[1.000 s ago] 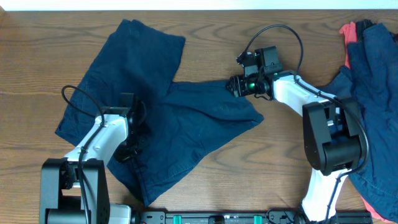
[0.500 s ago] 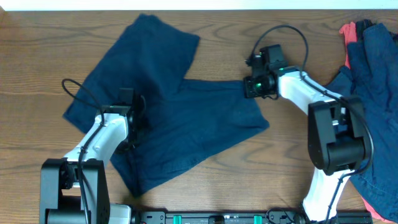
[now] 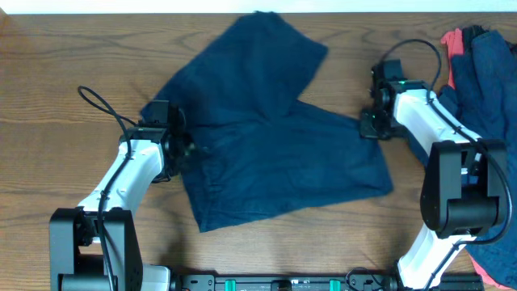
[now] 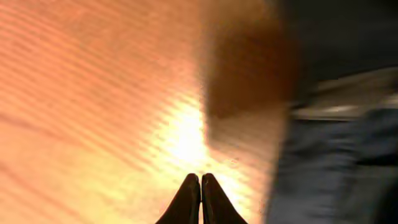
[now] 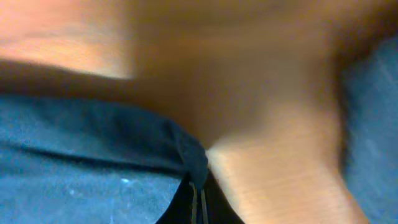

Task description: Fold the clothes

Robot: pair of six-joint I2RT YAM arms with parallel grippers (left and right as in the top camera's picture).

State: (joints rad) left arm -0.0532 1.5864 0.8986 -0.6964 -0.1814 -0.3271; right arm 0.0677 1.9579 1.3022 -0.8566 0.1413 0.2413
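My left fingers (image 4: 190, 196) are pressed together tip to tip. In my left wrist view they sit over bare wood of the tabletop (image 3: 56, 65), and the navy cloth lies just to their right. That view is blurred, and I cannot see any cloth between the tips. From overhead, this hand is at the left edge of the shorts (image 3: 283, 153), close to the corner nearest my left arm.

My right fingers (image 5: 205, 208) are closed on the shorts. In my right wrist view a folded corner of the navy cloth runs straight into the closed tips. From overhead, that hand is at the right-hand corner of the garment.

The shorts lie spread across the middle of the tabletop. One wide leg angles up to the far edge, and the other stretches out toward my right side.

Well apart from them, at the right edge, lies the pile of clothes (image 3: 489, 81), more navy cloth. The coral-red piece (image 3: 452, 39) shows at its far corner. My right arm crosses between the pile and the shorts.
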